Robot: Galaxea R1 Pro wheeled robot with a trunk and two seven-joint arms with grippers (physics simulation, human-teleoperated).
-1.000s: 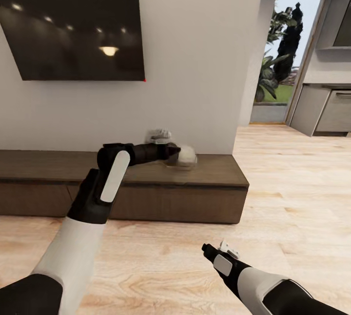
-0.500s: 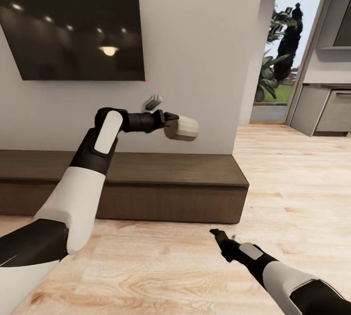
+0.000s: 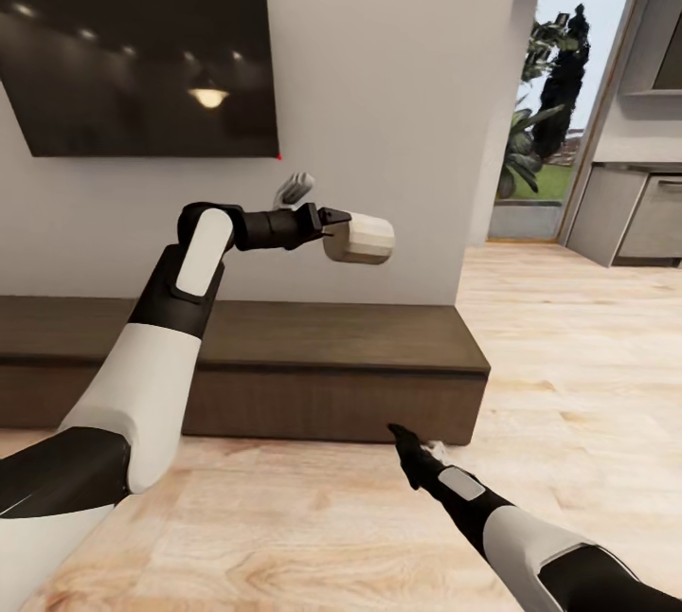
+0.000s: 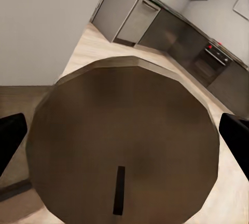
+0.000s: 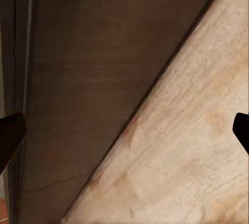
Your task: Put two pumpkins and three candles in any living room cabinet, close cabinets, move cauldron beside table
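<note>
An off-white faceted candle (image 3: 360, 239) hangs in the air above the right part of the long dark brown cabinet (image 3: 284, 337), lying sideways in my left gripper (image 3: 333, 231), which is shut on it. In the left wrist view the candle's dark beige end (image 4: 124, 146) sits between the two black fingertips (image 4: 10, 141). My right gripper (image 3: 403, 441) is low over the floor, just in front of the cabinet's right-hand front, and stands open. Through the right wrist view I see that flat brown front (image 5: 78, 78) meeting the floor, with nothing between the fingers.
A large black TV (image 3: 142, 58) hangs on the white wall above the cabinet. Light wood floor (image 3: 568, 356) stretches to the right toward a glass door with plants (image 3: 549, 110) and grey kitchen units (image 3: 644, 214).
My left arm has lifted the candle off the cabinet's top and straight up. The right gripper has moved forward to the cabinet's front.
</note>
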